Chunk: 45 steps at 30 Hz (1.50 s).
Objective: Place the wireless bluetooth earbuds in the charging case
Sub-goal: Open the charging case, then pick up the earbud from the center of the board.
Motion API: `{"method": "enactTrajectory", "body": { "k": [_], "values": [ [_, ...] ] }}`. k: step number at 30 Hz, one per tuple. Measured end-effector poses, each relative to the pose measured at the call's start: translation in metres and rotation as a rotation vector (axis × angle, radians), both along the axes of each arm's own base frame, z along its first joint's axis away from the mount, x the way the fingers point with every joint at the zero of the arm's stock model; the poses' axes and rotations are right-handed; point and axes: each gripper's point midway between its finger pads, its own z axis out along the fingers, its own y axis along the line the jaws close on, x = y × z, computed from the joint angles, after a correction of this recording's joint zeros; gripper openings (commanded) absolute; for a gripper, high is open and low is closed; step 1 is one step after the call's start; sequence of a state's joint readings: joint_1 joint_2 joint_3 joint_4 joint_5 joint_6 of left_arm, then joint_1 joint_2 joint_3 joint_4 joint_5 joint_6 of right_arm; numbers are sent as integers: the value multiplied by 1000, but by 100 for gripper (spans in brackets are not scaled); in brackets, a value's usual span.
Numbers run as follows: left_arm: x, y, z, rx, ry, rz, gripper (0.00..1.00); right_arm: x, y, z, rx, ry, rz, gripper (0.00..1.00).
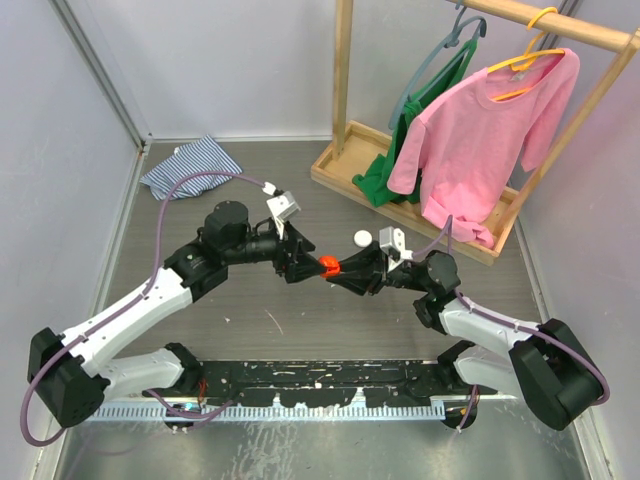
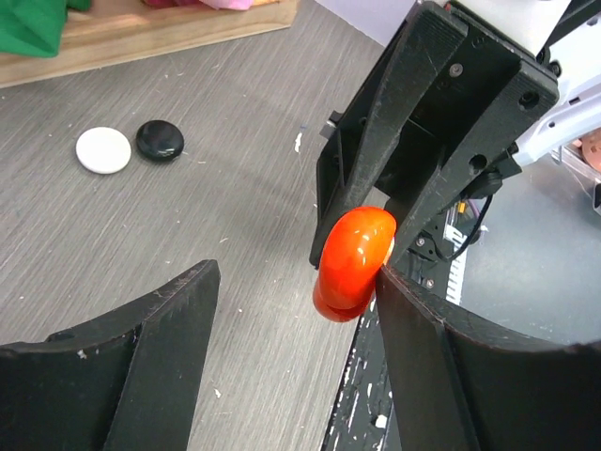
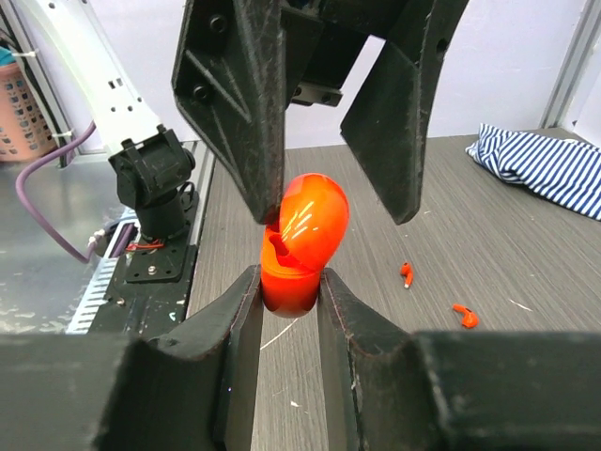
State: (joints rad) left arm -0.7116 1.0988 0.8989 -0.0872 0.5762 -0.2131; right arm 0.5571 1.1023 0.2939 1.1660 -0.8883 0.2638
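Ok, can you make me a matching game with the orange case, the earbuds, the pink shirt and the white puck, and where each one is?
Things:
1. case
2. earbuds
3. shirt
4. white puck

Places:
A. on a hanger
B. right next to the black puck
C. pinched in the right gripper
D. two tiny orange bits lying apart on the table

Pairs: 1-C, 2-D, 3-A, 4-B
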Motion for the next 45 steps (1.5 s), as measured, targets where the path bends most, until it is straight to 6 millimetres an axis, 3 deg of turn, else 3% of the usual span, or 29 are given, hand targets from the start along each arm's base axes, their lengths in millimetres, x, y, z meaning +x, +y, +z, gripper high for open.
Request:
{"method": "enactTrajectory", "body": {
  "k": [15,26,30,36,45],
  "values": [
    [6,2,9,-11,-20,43,73,-6,2,-2,-9,-11,25,1],
    [25,21,6,33,-24,210,75,13,0,-15,-31,-3,-83,1],
    [38,35,-8,81,8,333,74,22,-3,-26,-48,16,-134,1],
    [58,73,-47,190,103,571,75,35,-5,-42,-75,46,-202,1],
    [72,130,-98,247,311,902,76,45,-8,-48,-85,53,-254,1]
  ]
}}
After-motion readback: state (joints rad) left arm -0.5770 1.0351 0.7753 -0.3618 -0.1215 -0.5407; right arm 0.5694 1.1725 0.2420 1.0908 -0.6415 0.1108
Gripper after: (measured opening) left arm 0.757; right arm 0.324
